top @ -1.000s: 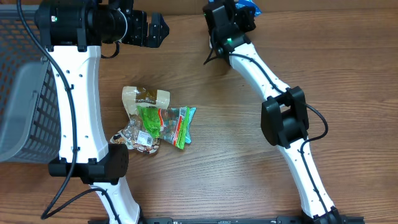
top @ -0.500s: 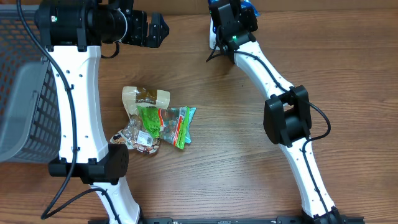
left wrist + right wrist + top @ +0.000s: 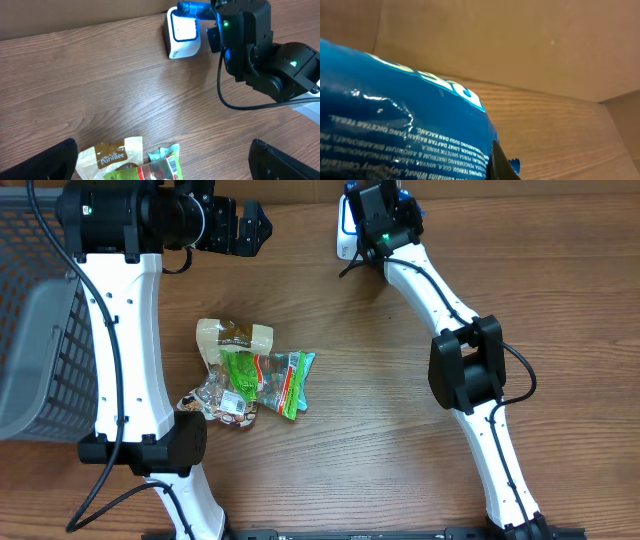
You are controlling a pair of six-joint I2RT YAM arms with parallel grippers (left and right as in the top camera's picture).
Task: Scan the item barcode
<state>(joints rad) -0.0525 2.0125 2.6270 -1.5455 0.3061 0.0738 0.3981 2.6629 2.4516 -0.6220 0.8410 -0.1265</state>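
The right gripper [image 3: 392, 194] is clamped on a glossy, crinkled blue packet [image 3: 395, 135], held right beside the boxy white scanner [image 3: 182, 32] at the far edge of the wood-grain table [image 3: 380, 430]. The left gripper [image 3: 258, 226] hangs with its jaws wide apart, away from a heap of shiny snack bags [image 3: 245, 370].
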